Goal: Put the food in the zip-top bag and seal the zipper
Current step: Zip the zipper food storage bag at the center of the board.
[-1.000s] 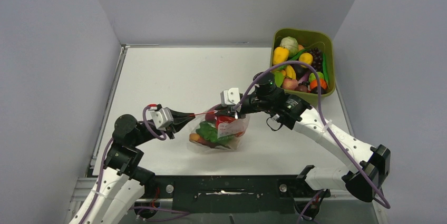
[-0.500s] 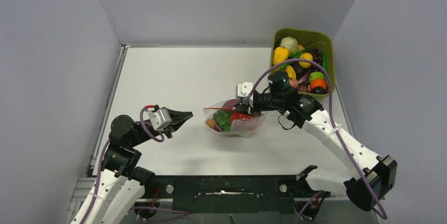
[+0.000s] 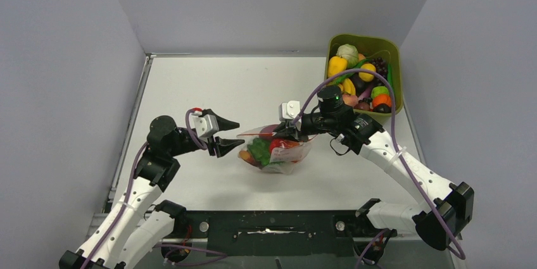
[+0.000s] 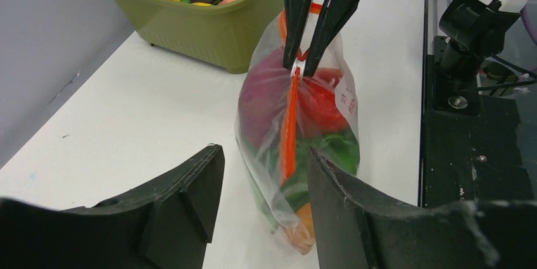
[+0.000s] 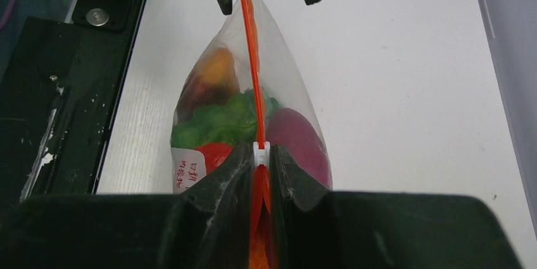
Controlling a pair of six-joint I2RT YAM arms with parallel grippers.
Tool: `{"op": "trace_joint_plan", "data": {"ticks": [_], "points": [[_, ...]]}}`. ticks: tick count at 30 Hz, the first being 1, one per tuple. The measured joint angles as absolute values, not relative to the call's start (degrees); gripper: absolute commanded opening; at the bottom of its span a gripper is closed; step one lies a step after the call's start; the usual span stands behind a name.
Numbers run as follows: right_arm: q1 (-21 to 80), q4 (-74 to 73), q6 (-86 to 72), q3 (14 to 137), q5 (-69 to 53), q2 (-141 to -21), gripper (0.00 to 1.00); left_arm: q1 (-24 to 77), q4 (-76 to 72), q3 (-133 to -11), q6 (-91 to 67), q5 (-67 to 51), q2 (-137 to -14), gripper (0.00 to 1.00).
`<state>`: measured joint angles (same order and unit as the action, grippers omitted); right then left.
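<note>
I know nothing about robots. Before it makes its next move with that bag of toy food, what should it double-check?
1. Right gripper clamped on the zipper: ok.
2. Left gripper open, ready to take the strip's free end: ok.
3. Zipper lined up inside the left gripper's opening: ok, though close to one finger.
4. Food all inside the zip-top bag, nothing poking out: ok.
5. Zipper pressed shut along its whole length: cannot tell.
</note>
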<state>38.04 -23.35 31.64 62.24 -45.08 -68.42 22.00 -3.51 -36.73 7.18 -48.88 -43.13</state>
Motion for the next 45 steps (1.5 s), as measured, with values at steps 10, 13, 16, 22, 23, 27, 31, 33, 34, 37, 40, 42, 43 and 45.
{"op": "trace_joint_plan", "data": {"ticks": [10, 13, 16, 22, 23, 27, 31, 33, 34, 37, 40, 42, 43, 45], "points": [[41.4, -20.1, 31.0, 62.4, -46.2, -72.5, 0.00, 22.0, -10.0, -36.4, 3.6, -52.4, -45.9, 0.49], [41.7, -19.4, 31.0, 62.5, -46.3, -72.9, 0.00, 22.0, -10.2, -36.1, 3.2, -53.5, -47.1, 0.49], [42.1, -18.8, 30.8, 62.8, -46.3, -73.7, 0.00, 22.0, -10.5, -36.1, 2.5, -54.9, -49.1, 0.47], [42.8, -18.4, 30.6, 64.1, -46.3, -75.6, 0.00, 22.5, -9.8, -36.1, 1.7, -56.4, -52.3, 0.43], [42.9, -18.3, 30.6, 64.2, -46.3, -75.9, 0.00, 22.6, -9.4, -36.1, 2.0, -56.3, -52.4, 0.41], [43.2, -17.9, 30.4, 64.4, -46.3, -76.2, 0.00, 23.2, -7.9, -36.1, 3.3, -55.2, -52.4, 0.29], [43.2, -17.6, 30.0, 64.7, -46.3, -76.7, 0.00, 23.8, -6.4, -36.1, 5.3, -53.7, -53.1, 0.16], [43.2, -17.5, 29.8, 64.7, -46.3, -76.7, 0.00, 24.0, -5.6, -36.2, 6.0, -53.0, -53.5, 0.00], [43.2, -17.5, 29.7, 64.7, -46.3, -76.7, 0.00, 24.0, -5.0, -36.3, 6.6, -52.7, -53.5, 0.00], [43.3, -17.2, 29.7, 64.7, -46.1, -76.7, 0.00, 24.3, -4.4, -36.5, 7.7, -51.9, -53.3, 0.00], [43.3, -17.0, 29.8, 64.7, -45.9, -76.7, 0.00, 24.6, -3.4, -36.5, 8.1, -50.3, -52.1, 0.00], [43.2, -16.6, 29.9, 64.7, -45.7, -76.7, 0.00, 24.7, -2.5, -36.5, 8.2, -49.2, -50.8, 0.00], [43.2, -16.4, 30.0, 64.7, -45.7, -76.6, 0.00, 24.7, -1.9, -36.5, 8.2, -48.5, -50.0, 0.00], [43.0, -16.1, 30.0, 64.7, -45.9, -76.4, 0.00, 24.8, -1.2, -36.5, 8.2, -47.4, -48.5, 0.00]]}}
